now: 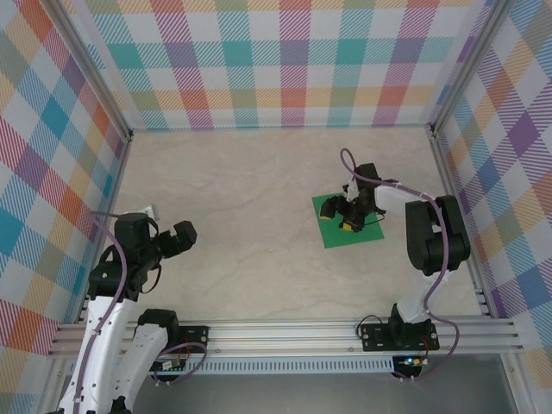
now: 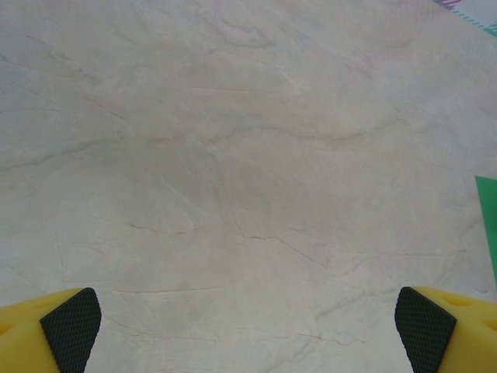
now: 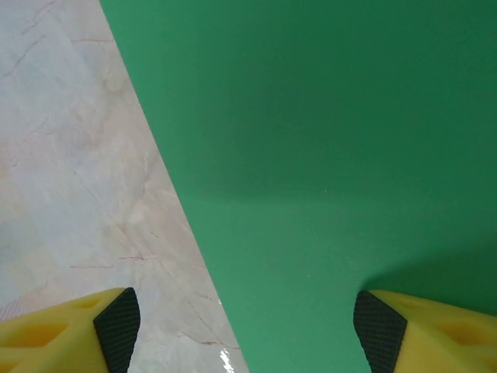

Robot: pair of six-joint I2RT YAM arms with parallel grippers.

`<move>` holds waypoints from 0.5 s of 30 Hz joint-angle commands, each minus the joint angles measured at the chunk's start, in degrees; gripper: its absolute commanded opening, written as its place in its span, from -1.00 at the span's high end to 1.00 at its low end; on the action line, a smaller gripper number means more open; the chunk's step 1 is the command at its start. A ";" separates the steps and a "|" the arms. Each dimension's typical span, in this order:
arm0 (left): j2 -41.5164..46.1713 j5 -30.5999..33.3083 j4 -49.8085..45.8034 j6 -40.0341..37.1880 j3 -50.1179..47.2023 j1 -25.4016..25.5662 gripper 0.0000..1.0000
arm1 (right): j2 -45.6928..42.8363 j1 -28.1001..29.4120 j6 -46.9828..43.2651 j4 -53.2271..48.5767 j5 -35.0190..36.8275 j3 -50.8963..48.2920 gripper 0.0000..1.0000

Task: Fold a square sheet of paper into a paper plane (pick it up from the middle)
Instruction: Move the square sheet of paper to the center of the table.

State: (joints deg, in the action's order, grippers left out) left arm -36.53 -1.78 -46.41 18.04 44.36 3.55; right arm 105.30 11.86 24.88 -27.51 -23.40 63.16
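The square sheet of paper [image 1: 335, 236] lies flat on the table right of centre, bright green and uncreased. My right gripper [image 1: 348, 219] hovers low over it, open. In the right wrist view the sheet [image 3: 326, 155] takes up most of the picture. Its left edge runs diagonally between the two black pads [image 3: 116, 326], one over bare table and the other over the paper. Nothing sits between the right gripper's [image 3: 247, 332] fingers. My left gripper [image 1: 188, 235] hangs open at the left, far from the sheet. In the left wrist view a sliver of the sheet [image 2: 489, 225] shows at the right edge.
The marbled beige table [image 1: 250, 181] is enclosed by checked walls on three sides. An aluminium rail [image 1: 285, 332] runs along the near edge and carries both arm bases. A small white object [image 1: 148, 210] lies near the left wall behind the left arm.
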 commanded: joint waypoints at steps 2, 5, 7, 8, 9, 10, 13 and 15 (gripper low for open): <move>-0.61 4.19 -0.50 -0.91 -0.38 -0.18 -1.00 | 1.31 0.34 1.95 -3.94 3.62 0.67 -0.55; -0.76 4.59 -0.37 -1.04 -0.76 0.96 -1.00 | 0.74 0.91 5.56 0.65 3.27 -4.14 -0.55; -1.70 3.88 -0.41 -1.11 -0.76 1.11 -1.00 | 0.49 2.06 7.75 4.92 3.01 -7.51 -0.54; -2.48 2.88 -0.73 -1.34 -0.58 1.18 -1.00 | 0.15 2.97 9.12 7.52 2.92 -9.35 -0.52; -3.11 1.92 -1.10 -1.60 -0.31 1.50 -1.00 | -0.93 4.02 10.34 9.87 3.00 -11.14 -0.52; -3.90 1.03 -1.57 -1.99 0.20 2.15 -1.00 | -2.19 5.28 11.71 12.18 3.83 -13.26 -0.52; -3.63 0.90 -1.40 -1.48 -0.37 4.03 -1.00 | -4.69 8.03 16.01 13.22 5.34 -16.10 -0.51; -3.46 0.79 -1.40 -1.25 -0.48 4.59 -1.00 | -7.06 9.93 18.54 13.20 6.26 -17.46 -0.50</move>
State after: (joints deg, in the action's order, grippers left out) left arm -40.66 0.03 -46.63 17.26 44.34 7.16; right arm 97.49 18.39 36.84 -10.50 -17.96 50.15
